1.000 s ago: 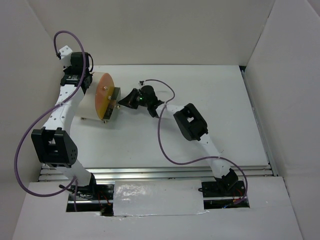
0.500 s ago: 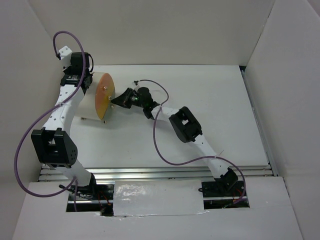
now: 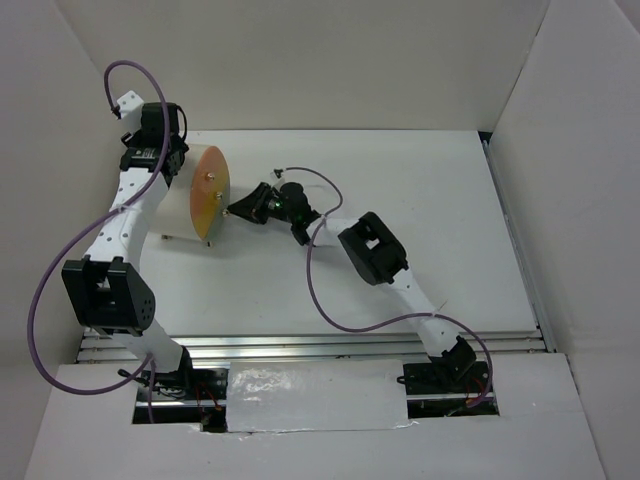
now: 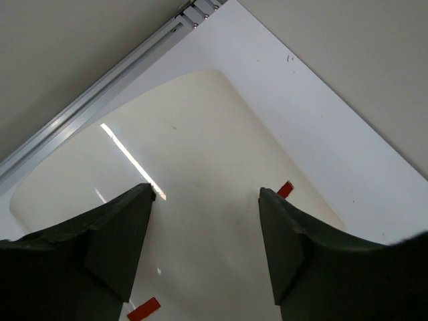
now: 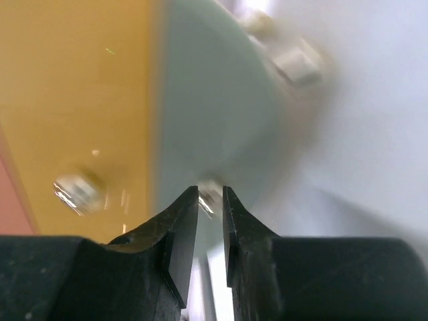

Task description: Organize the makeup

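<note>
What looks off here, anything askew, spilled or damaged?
Nothing stands out. The white cylinder lies on its side, its orange, yellow and green front facing the right claw. Nothing spilled or broken shows in any view.

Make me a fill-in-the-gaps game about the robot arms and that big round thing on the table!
1. The big cylinder lies on its ___.
2. Its flat front is coloured ___, yellow and green.
3. The right gripper points at that front, while the left gripper is over the cylinder's ___ body.
4. The cables along both arms are ___.

Missing words: side, orange, white, purple.
</note>
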Robot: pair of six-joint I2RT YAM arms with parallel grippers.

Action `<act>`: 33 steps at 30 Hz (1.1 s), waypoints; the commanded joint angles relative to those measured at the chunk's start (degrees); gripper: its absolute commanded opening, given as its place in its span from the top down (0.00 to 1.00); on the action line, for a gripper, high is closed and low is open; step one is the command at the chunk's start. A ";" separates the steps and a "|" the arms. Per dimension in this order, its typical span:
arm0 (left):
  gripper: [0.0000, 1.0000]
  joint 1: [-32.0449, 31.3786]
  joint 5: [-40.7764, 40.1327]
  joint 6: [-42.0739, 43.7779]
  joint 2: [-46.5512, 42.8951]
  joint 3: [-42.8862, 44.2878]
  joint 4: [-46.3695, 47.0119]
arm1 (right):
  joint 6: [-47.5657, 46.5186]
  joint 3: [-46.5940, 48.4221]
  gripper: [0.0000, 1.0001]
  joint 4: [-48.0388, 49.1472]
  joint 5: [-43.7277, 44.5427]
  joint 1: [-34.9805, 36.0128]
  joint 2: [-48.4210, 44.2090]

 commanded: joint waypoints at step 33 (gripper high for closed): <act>0.01 -1.22 22.86 13.10 -67.84 -22.44 -27.03 | -48.52 -34.11 0.00 -103.61 44.73 -2.65 -133.68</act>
